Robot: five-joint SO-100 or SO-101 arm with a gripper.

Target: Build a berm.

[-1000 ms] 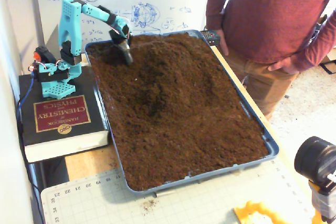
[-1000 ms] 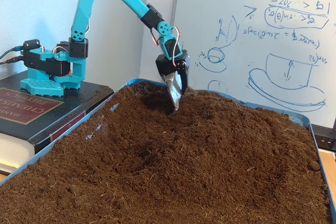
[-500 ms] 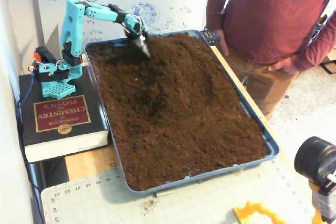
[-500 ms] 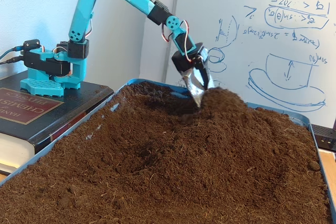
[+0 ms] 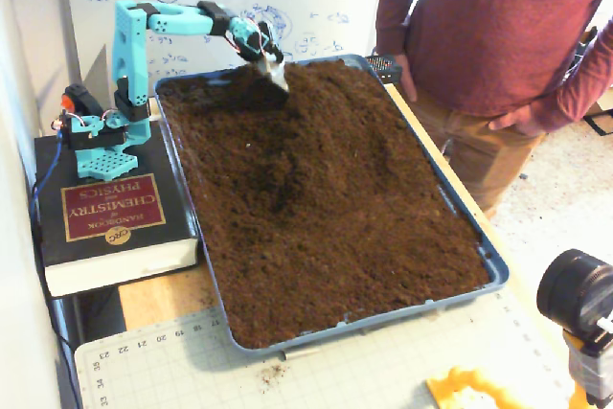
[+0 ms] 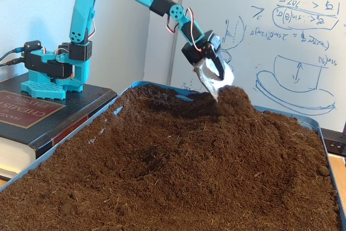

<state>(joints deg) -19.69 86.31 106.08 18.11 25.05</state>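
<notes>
Dark brown soil fills a blue tray. The berm is a rounded ridge running from the tray's far end toward the middle, peaking in a mound by the whiteboard. My teal arm reaches over the far end. Its gripper carries a metal scoop, tilted and lifted just above the mound's left flank, tip touching the soil. The scoop hides how the jaws stand. A shallow hollow lies left of the ridge.
The arm's base stands on a thick black book left of the tray. A person in a red shirt stands at the tray's far right. A whiteboard backs the tray. A cutting mat lies in front.
The scoop rose out of the soil at the far left corner and swept right, pushing soil up into the mound at the far end.
</notes>
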